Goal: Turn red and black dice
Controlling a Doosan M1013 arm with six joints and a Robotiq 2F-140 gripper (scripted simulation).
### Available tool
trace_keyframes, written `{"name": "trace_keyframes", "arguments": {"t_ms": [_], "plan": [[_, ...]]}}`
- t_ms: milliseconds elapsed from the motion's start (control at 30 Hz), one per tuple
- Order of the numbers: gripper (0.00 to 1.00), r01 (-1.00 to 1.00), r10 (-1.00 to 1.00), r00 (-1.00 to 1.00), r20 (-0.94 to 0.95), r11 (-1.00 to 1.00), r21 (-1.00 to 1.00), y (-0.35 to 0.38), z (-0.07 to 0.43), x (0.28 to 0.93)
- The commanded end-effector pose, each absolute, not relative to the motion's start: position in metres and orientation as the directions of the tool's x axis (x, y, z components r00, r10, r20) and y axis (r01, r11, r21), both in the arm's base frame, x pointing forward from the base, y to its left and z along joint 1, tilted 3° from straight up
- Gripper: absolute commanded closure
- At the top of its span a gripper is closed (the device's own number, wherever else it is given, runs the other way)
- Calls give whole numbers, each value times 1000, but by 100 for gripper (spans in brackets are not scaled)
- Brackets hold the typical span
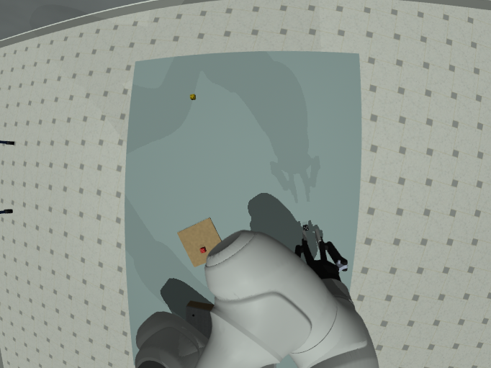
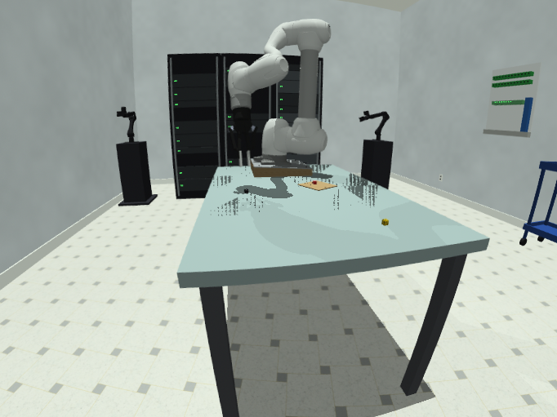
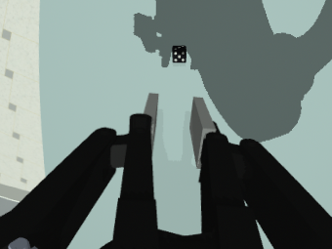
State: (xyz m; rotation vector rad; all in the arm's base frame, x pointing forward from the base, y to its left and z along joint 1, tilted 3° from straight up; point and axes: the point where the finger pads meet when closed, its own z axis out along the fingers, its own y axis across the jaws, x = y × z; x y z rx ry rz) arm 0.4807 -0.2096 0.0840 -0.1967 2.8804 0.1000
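As your tool (image 1: pixel 312 233) (image 2: pixel 244 162) (image 3: pixel 174 110) is hovering empty, fingers parted, you'll probably be gripping the small, stiff black die (image 1: pixel 305 227) (image 2: pixel 246 191) (image 3: pixel 179 54) by opposite sides.

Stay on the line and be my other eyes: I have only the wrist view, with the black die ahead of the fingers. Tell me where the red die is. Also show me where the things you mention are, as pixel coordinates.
Observer: The red die (image 1: pixel 202 250) (image 2: pixel 314 182) is on the tan square mat (image 1: pixel 192 237) (image 2: pixel 325 186), fully inside its edges from above.

Operator: No mat in my picture. Is my black die (image 1: pixel 305 227) (image 2: pixel 246 191) (image 3: pixel 179 54) on it too?

Observer: No, the top view shows it off to one side of the mat, directly on the table (image 1: pixel 245 138) (image 2: pixel 278 245) (image 3: pixel 98 57).

Operator: And the yellow die (image 1: pixel 192 96) (image 2: pixel 385 222)?

Observer: Also off the mat; in the exterior view it is the die nearest the camera.
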Motion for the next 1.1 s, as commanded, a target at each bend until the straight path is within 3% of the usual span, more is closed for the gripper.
{"name": "trace_keyframes", "arguments": {"t_ms": [0, 333, 367, 667, 1000, 1033, 1067], "plan": [[73, -128, -124, -989, -83, 991, 47, -206, 88, 490], [73, -122, -122, -992, -4, 992, 31, -209, 92, 495], [0, -122, -122, -992, -4, 992, 31, -209, 92, 495], [0, -124, -124, -992, -4, 992, 31, -209, 91, 495], [0, -242, -242, -970, -11, 969, 50, -204, 43, 481], [73, -242, -242, -970, -11, 969, 50, -204, 43, 481], [73, -242, -242, -970, -11, 969, 50, -204, 43, 481]]}}
